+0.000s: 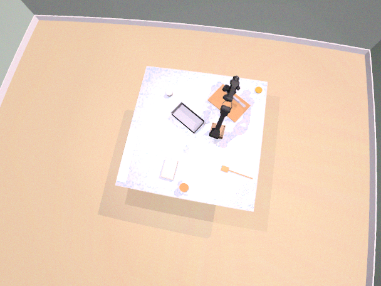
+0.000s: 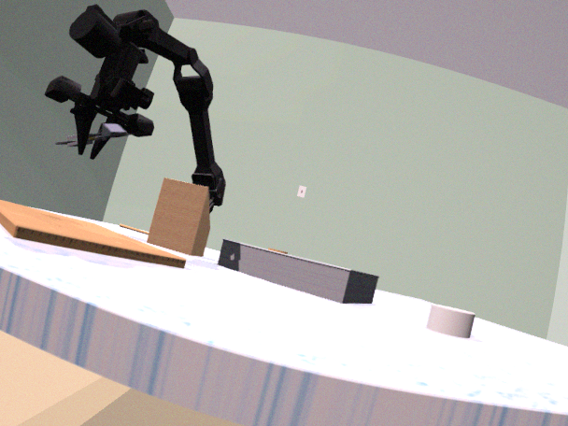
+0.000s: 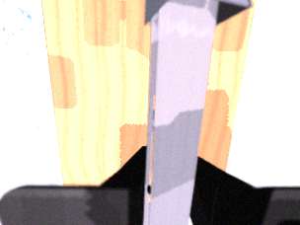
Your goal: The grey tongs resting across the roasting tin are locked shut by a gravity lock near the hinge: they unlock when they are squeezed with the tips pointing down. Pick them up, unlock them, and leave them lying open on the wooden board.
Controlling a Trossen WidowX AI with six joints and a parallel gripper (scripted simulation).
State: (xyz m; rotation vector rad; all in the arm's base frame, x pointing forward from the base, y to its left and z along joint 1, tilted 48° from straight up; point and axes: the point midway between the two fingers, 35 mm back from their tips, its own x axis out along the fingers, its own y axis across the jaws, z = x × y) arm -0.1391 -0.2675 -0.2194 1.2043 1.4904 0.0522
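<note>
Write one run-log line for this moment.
gripper: shut on grey tongs | position: raised above wooden board | roasting tin: no tongs

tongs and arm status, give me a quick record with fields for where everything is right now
gripper: shut on the grey tongs, raised well above the table
grey tongs: held between the dark fingers, lying roughly level in the exterior view
wooden board: directly below the tongs; nothing rests on it yet
roasting tin: on the white table, no tongs across it
open or locked: cannot tell from these views
left to do: lower the tongs onto the board, then let go
</note>
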